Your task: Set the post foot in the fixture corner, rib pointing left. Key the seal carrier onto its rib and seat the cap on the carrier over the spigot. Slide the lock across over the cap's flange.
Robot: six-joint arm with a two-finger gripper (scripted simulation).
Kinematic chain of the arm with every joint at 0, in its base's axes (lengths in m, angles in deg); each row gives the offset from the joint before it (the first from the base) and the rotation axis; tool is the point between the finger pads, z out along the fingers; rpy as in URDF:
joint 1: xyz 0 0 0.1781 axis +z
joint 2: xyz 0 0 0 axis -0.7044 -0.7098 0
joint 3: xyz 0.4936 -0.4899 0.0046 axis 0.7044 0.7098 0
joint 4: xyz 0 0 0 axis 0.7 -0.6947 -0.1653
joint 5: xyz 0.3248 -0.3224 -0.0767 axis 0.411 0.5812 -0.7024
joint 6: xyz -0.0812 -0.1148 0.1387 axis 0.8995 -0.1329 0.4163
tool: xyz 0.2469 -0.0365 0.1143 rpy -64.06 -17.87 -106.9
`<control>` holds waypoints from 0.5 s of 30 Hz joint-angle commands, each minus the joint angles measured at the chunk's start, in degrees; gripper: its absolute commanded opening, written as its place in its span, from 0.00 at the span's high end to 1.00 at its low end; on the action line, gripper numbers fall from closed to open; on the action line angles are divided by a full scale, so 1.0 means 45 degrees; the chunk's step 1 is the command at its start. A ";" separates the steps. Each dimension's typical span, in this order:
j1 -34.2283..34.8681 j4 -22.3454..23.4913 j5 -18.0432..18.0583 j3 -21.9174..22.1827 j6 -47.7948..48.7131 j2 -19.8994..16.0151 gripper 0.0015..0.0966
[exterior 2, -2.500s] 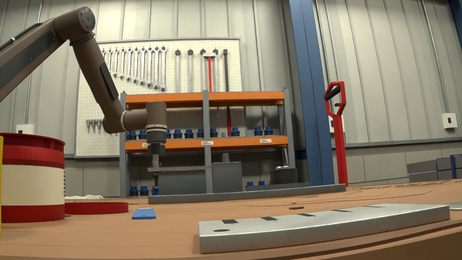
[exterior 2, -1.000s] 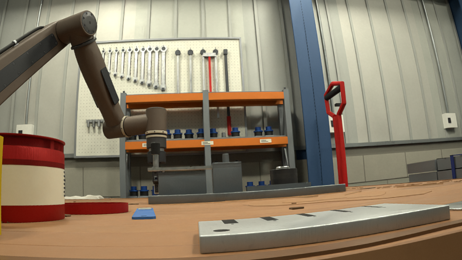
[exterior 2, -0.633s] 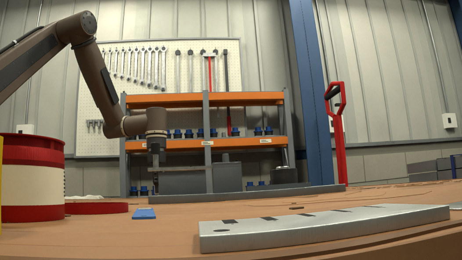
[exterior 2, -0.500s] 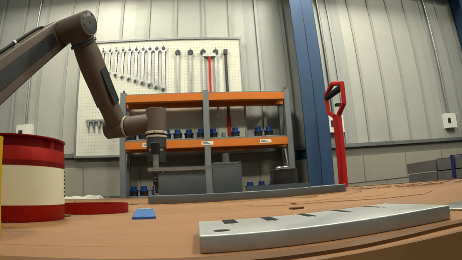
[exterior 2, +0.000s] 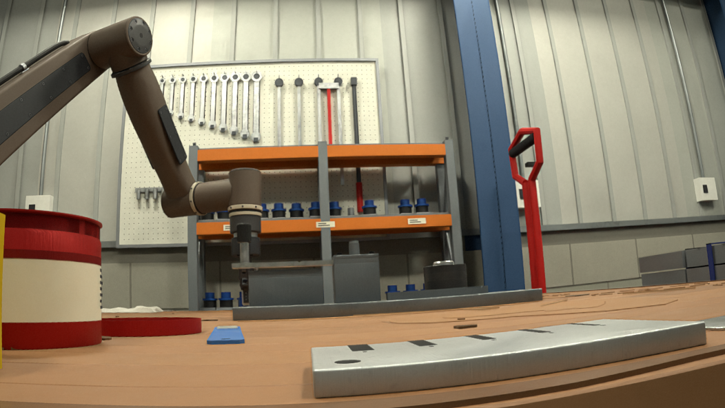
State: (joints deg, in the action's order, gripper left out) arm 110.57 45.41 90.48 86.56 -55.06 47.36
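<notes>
A long grey block (exterior 2: 286, 285) sits on the left part of the grey fixture plate (exterior 2: 388, 303), far back on the table. My gripper (exterior 2: 245, 289) stands at the block's left end. A taller grey block with a short peg on top (exterior 2: 356, 276) stands beside it on the plate. A dark round part with a light top (exterior 2: 445, 274) sits further right on the plate. I cannot tell which of these is the post foot, the carrier or the cap. A blue flat piece (exterior 2: 225, 335) lies on the table in front of the plate.
A red and cream drum (exterior 2: 48, 279) stands at the left, with a low red disc (exterior 2: 150, 326) beside it. A long grey slab (exterior 2: 507, 352) with dark slots lies across the near table. A shelf rack (exterior 2: 324, 218) and a red pallet jack (exterior 2: 530, 208) stand behind.
</notes>
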 commanded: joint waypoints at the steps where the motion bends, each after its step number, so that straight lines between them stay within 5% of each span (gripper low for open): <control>1: -0.0002 0.0001 -0.0011 -0.0002 0.0000 -0.0002 0.93; 15: -0.0002 -0.0003 0.0103 -0.0044 0.0000 0.0078 0.93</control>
State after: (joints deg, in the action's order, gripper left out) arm 110.57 45.44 90.95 86.46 -55.06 47.61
